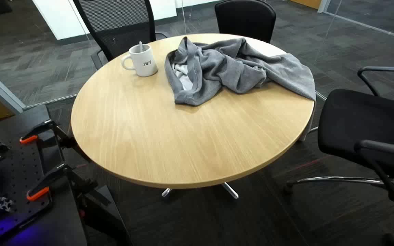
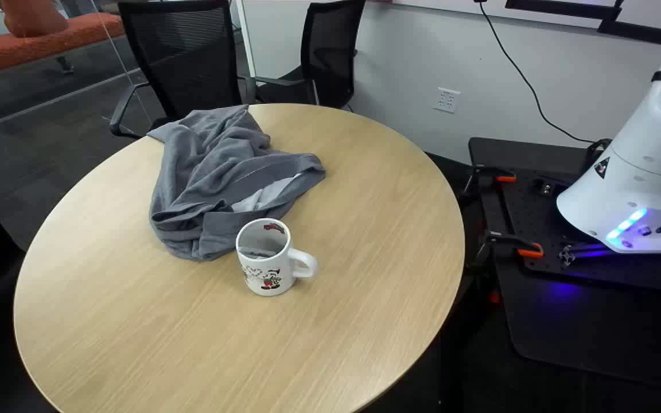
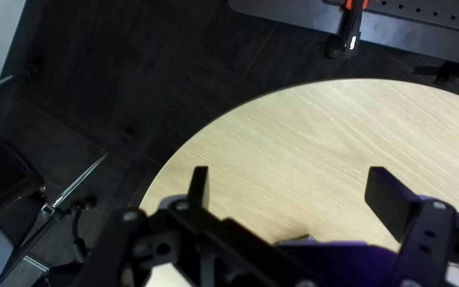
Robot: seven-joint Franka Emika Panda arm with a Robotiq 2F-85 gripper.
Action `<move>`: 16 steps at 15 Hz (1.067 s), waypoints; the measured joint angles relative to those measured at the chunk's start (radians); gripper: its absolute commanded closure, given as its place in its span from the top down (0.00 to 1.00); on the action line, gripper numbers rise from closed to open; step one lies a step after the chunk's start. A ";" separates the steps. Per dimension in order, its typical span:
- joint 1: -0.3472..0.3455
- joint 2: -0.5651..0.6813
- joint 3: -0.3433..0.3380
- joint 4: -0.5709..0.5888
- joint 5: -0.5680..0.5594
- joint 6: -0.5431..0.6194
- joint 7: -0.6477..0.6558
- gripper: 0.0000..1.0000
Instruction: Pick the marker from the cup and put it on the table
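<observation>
1. Tool (image 3: 289, 170) in the wrist view: spread wide, with dark fingers (image 3: 391, 203) well apart and the pale wood of the table (image 3: 313, 119) in sight between them.
2. Marker (image 1: 141, 46): sits in the mug (image 1: 144, 62) — in an exterior view, pokes a slim, pale end just above the rim, with the lower part hidden by the mug wall.
3. Mug: white, upright on the round table in both exterior views. Takes the far left of the table in an exterior view, with dark lettering (image 1: 147, 63) on the outside and the handle (image 1: 123, 62) to the left.
4. In an exterior view: shows a small cartoon figure (image 2: 271, 279) on the near side of the mug, with the handle to the right. Holds a greyish shape (image 2: 257, 252), too unclear to name, below a red print (image 2: 273, 228) on the inner wall.
5. Grey cloth (image 1: 224, 68), just beside the mug: lies crumpled on the table, with a paler lining (image 1: 184, 80) in the opening near the mug; at the right in an exterior view, hangs over the table edge.
6. White robot arm (image 2: 640, 166) at the right in an exterior view — rises from a black stand (image 2: 566, 332) with orange-tipped clamps (image 2: 530, 251), and bears a bluish light strip (image 2: 626, 223) at the base.
7. Black chairs (image 1: 246, 20) by the far side of the table in both exterior views.
</observation>
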 measured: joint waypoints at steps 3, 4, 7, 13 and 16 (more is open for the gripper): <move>0.000 0.000 0.000 0.000 0.000 0.000 0.000 1.00; 0.000 0.000 0.000 0.000 0.000 0.000 0.000 1.00; 0.000 0.000 0.000 0.000 0.000 0.000 0.000 1.00; 0.044 0.001 0.000 -0.001 0.019 0.088 -0.004 1.00; 0.114 0.012 0.002 -0.007 0.071 0.207 -0.039 1.00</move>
